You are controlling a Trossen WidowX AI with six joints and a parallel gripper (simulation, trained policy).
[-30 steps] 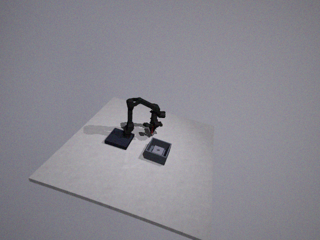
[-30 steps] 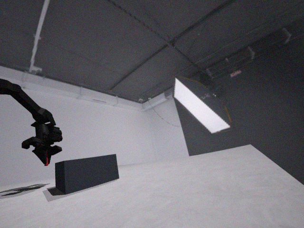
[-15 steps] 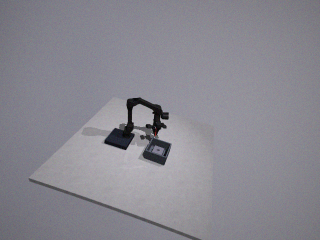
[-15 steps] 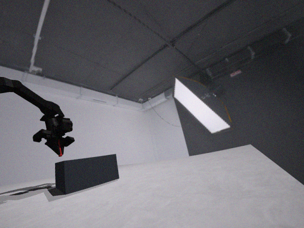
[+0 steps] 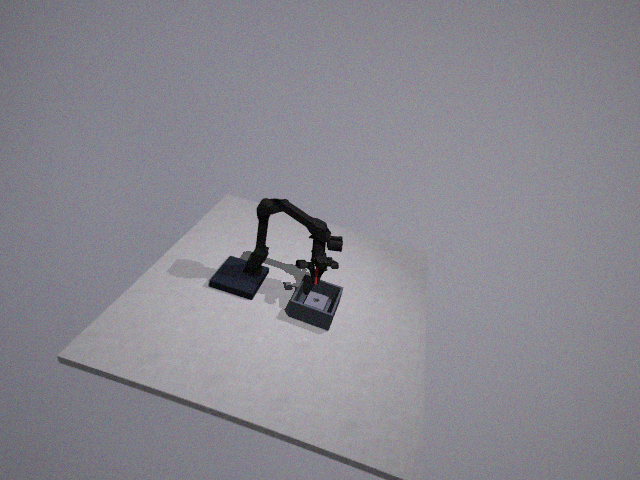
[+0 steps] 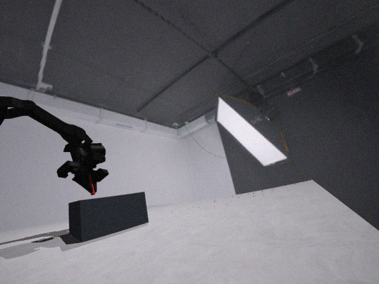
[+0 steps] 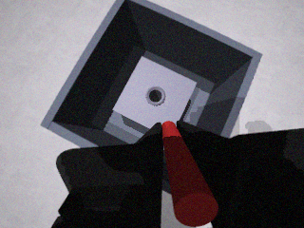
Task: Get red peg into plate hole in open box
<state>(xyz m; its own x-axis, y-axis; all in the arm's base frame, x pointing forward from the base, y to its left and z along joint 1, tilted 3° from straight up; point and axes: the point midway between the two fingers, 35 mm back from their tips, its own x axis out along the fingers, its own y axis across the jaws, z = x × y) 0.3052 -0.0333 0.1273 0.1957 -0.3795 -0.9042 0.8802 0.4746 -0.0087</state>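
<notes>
Nearest in the wrist view, the pincer (image 5: 315,281) (image 6: 92,190) (image 7: 168,126) is closed on the red peg (image 5: 316,275) (image 6: 92,185) (image 7: 190,182), whose lower tip is above the open box (image 5: 308,318) (image 6: 113,215) (image 7: 83,66). Within the box lies a pale plate (image 5: 311,303) (image 7: 135,85) with a round hole. The box rests on a pale, faintly mottled worktop (image 5: 217,356) (image 6: 229,244) (image 7: 33,57), across which grey shadows fall. Beyond rise a whitish wall (image 6: 147,174) and a dark wall (image 6: 330,137); a bright slanted panel (image 6: 247,134) hangs below the dark ceiling (image 6: 122,55), itself crossed by darker lines.
</notes>
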